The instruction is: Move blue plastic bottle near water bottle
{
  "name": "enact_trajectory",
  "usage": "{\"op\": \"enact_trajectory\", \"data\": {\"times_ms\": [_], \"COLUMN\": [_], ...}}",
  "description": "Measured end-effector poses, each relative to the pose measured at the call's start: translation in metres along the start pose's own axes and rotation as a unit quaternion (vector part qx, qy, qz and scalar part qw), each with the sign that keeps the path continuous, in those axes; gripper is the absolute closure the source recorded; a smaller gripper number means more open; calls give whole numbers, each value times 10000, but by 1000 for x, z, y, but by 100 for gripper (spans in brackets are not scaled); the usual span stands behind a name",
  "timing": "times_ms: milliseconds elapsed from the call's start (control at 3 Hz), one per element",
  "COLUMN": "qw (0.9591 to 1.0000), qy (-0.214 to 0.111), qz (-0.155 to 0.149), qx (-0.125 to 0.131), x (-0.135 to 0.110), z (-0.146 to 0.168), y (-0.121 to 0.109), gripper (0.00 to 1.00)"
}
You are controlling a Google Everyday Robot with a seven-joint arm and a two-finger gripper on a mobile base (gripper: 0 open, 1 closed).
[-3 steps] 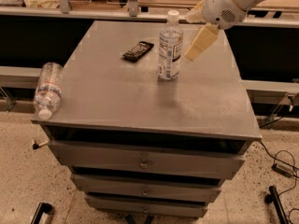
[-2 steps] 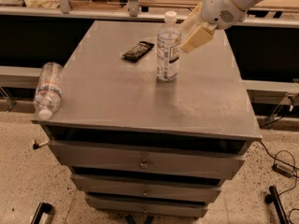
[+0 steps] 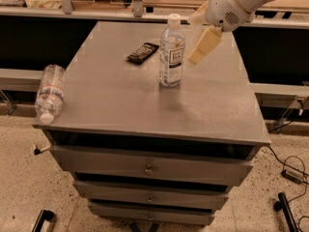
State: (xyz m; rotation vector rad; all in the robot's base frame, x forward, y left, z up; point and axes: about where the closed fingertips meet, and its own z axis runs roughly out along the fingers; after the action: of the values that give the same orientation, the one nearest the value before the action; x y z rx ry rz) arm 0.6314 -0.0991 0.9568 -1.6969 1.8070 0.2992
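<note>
Here we are over the grey desk (image 3: 120,98), and the blue plastic bottle (image 3: 172,57) stands upright a little right of the desk's middle, in the far half; white cap on top, big white label with dark print facing us; nothing touches it. Just to its right, up in the air, hangs the pincer (image 3: 193,38), carried on a fat white arm (image 3: 236,1) that comes in from the far right; its two cream fingers (image 3: 204,44) are spread wide, one angled down and left with its tip close beside the bottle's label, the other higher up at about cap height; the bottle is not between them, and the pincer holds nothing. Over at the left edge of the desk, well apart from the tall bottle, lies the water bottle (image 3: 49,92); it's on its side, crinkly and clear, with a red and blue band round the middle; its white cap points toward the near-left corner, right at the lip of the desk. Between the two, much nearer the tall one and a touch farther back, a flat dark wrapped snack bar lies on the desk, touching neither bottle. Below the top sits a stack of grey drawers (image 3: 149,167) with small knobs; speckled floor (image 3: 24,187) all around; a dark cable (image 3: 289,170) trails on the floor at the right.
</note>
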Motion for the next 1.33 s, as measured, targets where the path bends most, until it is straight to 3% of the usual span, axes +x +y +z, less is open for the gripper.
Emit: {"op": "enact_trajectory", "data": {"times_ms": [333, 667, 1000, 1333], "qw": [9998, 9962, 9872, 9884], "qy": [-128, -596, -1217, -1142], "qz": [-4, 68, 283, 256], "qx": [-163, -637, -993, -964], "x": [-4, -15, -27, -26], "z": [7, 29, 45, 47], "y": [2, 9, 17, 16], "gripper": [0, 0, 3, 34]}}
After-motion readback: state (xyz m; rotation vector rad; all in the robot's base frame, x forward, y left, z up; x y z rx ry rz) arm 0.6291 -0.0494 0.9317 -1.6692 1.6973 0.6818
